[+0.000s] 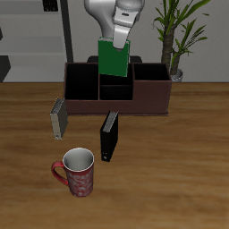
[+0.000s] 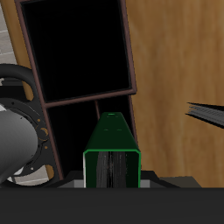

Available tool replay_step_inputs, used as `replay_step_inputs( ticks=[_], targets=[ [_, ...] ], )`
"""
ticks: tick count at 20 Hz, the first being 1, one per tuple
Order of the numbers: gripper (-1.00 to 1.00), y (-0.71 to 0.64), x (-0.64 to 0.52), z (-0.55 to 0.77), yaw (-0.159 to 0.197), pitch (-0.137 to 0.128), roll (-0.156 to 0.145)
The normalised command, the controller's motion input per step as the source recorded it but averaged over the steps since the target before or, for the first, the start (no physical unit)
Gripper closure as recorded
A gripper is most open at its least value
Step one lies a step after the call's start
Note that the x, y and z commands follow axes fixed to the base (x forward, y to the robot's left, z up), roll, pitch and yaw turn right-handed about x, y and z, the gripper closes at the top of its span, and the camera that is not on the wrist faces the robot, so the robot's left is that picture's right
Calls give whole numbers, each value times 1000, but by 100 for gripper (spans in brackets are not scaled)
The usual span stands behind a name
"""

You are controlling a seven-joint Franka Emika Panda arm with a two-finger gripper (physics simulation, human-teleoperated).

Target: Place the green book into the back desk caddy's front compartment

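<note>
The green book [image 1: 114,59] hangs upright in my gripper [image 1: 120,40], which is shut on its top edge, above the middle of the back desk caddy [image 1: 143,100]. The book's lower edge is level with the caddy's top rim, over the divided middle section. The front compartment [image 1: 114,90] is the small dark cell just below the book. In the wrist view the green book [image 2: 112,149] points down toward the caddy's dark cells [image 2: 79,52], and its lower end is near the dividing wall.
A grey book [image 1: 58,117] stands in front of the caddy's end. A black book [image 1: 109,136] stands upright nearer the table's front edge. A red patterned mug [image 1: 78,173] stands near the front edge. A potted plant [image 1: 176,36] stands behind the caddy.
</note>
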Motion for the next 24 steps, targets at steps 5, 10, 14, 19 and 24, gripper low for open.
replay_step_inputs(
  ticks=[5, 10, 14, 19, 24],
  targets=[
    [100, -75, 28, -44, -12, 5, -14],
    [100, -26, 19, 6, -5, -7, -2],
    [100, 46, 29, -3, 15, -9, 22],
    [100, 10, 75, 10, 3, -6, 7],
    [100, 0, 44, 23, -4, -2, 4]
  ],
)
